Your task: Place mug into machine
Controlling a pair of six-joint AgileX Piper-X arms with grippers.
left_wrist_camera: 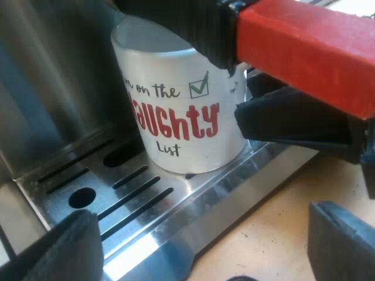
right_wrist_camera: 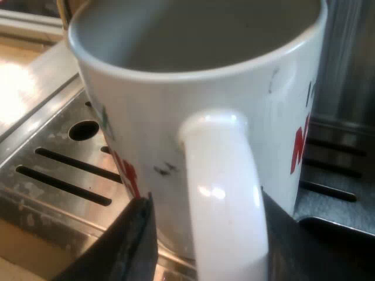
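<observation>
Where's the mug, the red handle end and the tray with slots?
mug (left_wrist_camera: 176,126): left wrist view, on its printed side.
red handle end (left_wrist_camera: 310,52): left wrist view, on its red face.
slotted tray (left_wrist_camera: 196,199): left wrist view, on its bare metal rim.

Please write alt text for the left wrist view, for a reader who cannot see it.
A white mug with red and black lettering stands upright on the slotted metal drip tray of the espresso machine, with the red end of the holder's handle jutting out above it. The open left hand hovers before the tray, holding nothing.
</observation>
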